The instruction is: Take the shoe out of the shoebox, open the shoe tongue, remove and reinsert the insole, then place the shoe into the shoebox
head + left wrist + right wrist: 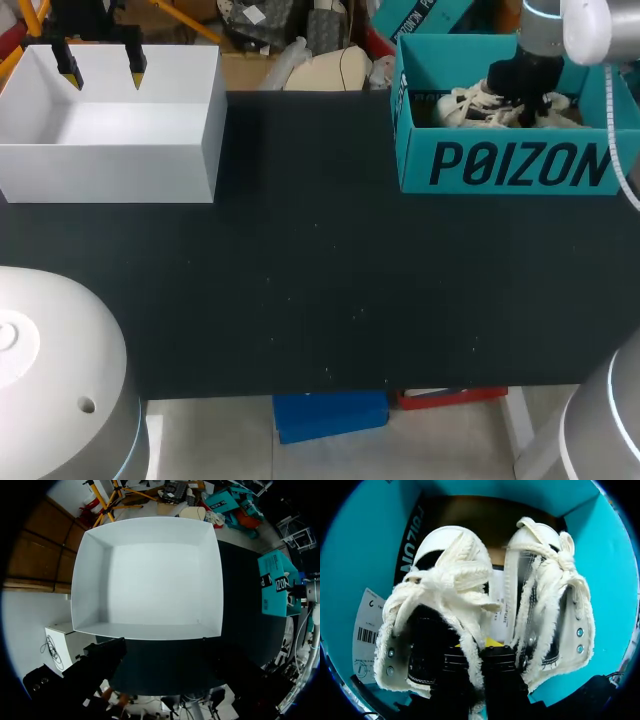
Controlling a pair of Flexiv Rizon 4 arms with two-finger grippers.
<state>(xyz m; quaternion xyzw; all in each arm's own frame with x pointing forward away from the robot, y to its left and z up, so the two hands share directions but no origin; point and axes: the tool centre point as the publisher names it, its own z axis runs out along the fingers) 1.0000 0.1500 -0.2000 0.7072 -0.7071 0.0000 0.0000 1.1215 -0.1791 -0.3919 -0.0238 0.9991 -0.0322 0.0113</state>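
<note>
The teal shoebox [500, 165] stands at the table's back right with a pair of white fleece-lined shoes [470, 105] inside. My right arm [535, 60] reaches down into it. In the right wrist view, my right gripper [479, 662] is shut on the fleecy inner side wall of one shoe [450, 565], its dark fingers pinching that edge from both sides. The second shoe [540, 590] lies right beside it against the teal wall [360, 540]. My left gripper [102, 72] hangs open and empty over the white box at the back left.
A large empty white box [110, 150] fills the back left corner, and the left wrist view looks straight down into this white box [150, 575]. The black tabletop [320, 290] stretches between the two boxes and forward to the front edge.
</note>
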